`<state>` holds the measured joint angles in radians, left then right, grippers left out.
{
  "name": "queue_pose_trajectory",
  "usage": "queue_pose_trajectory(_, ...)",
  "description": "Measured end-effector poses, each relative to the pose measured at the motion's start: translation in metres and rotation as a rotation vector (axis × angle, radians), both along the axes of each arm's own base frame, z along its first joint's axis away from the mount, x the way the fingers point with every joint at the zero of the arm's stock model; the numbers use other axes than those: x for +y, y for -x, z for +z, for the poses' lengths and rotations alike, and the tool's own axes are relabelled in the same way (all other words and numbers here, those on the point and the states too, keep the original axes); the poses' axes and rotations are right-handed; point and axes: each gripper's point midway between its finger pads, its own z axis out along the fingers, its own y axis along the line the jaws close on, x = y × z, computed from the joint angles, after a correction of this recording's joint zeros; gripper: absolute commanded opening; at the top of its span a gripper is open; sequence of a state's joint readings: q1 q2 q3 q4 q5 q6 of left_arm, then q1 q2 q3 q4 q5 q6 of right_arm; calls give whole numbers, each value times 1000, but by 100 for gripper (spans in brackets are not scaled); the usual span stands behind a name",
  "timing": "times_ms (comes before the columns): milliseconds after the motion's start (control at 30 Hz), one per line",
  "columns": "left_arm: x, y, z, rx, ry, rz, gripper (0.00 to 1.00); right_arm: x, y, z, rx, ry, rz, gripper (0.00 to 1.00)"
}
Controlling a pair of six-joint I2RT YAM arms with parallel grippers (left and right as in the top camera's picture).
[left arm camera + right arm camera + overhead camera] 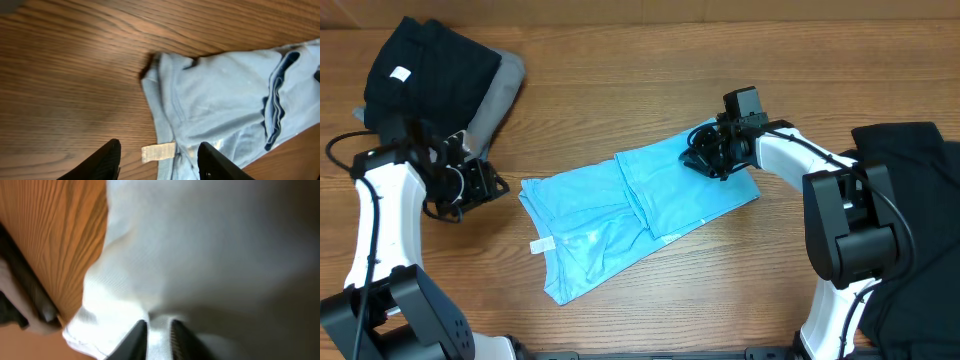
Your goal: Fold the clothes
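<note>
A light blue T-shirt point(630, 215) lies folded lengthwise and slanted across the middle of the table, with a white label point(541, 245) at its lower left edge. My right gripper point(705, 158) presses down on the shirt's upper right end. In the right wrist view its fingers point(159, 325) stand a narrow gap apart, with a ridge of the shirt's fabric point(200, 255) between them. My left gripper point(492, 186) hovers left of the shirt, over bare wood. In the left wrist view it point(160, 144) is open, the label point(159, 152) and the shirt's edge point(225, 90) showing below the gap.
A pile of black point(430, 70) and grey point(502, 92) clothes sits at the back left corner, just behind my left arm. Another black garment point(920, 165) lies at the right edge, by the right arm's base.
</note>
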<state>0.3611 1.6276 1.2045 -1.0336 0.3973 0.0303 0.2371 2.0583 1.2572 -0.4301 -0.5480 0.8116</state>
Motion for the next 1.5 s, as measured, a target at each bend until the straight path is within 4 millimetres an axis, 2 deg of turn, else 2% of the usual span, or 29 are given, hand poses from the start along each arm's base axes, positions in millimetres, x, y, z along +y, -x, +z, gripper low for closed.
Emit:
queue_pose_trajectory(100, -13, -3, -2, -5, -2, -41, 52, 2, 4, 7, -22, -6, 46, 29)
queue_pose_trajectory(167, -19, -2, -7, -6, -3, -61, 52, 3, 6, 21, -62, -7, 82, 29)
queue_pose_trajectory(233, -25, -1, -17, -4, 0, -71, 46, 3, 8, 42, -116, -5, 118, 30)
queue_pose_trajectory(367, -28, 1, -41, -23, 6, -51, 29, 6, 19, 102, -255, -8, 191, 31)
queue_pose_trajectory(433, -33, 1, -53, -53, 30, -54, 20, 7, 27, 124, -303, -10, 221, 31)
queue_pose_trajectory(500, -40, -4, -62, -113, 67, -57, 18, 9, 34, 137, -331, -12, 247, 31)
queue_pose_trajectory(667, -53, -1, -81, -186, 134, -52, 20, 9, 45, 132, -299, 1, 276, 30)
queue_pose_trajectory(800, -54, 10, -100, -186, 122, -23, 19, 8, 49, 129, -284, 9, 288, 30)
queue_pose_trajectory(900, -52, 7, -102, -200, 123, 9, 17, 7, 52, 127, -273, 14, 292, 30)
queue_pose_trajectory(1200, -31, -16, -100, -238, 61, 154, 19, 4, 61, 123, -229, 21, 300, 30)
queue_pose_trajectory(1333, -10, -25, -97, -222, 16, 223, 21, 2, 67, 120, -205, 28, 313, 30)
queue_pose_trajectory(1400, 3, -27, -93, -196, -4, 257, 24, 1, 71, 118, -194, 33, 324, 32)
queue_pose_trajectory(1433, 10, -29, -89, -185, -9, 273, 37, 0, 73, 117, -190, 36, 332, 33)
queue_pose_trajectory(1500, 25, -36, -74, -178, -22, 291, 47, -1, 77, 115, -184, 44, 352, 34)
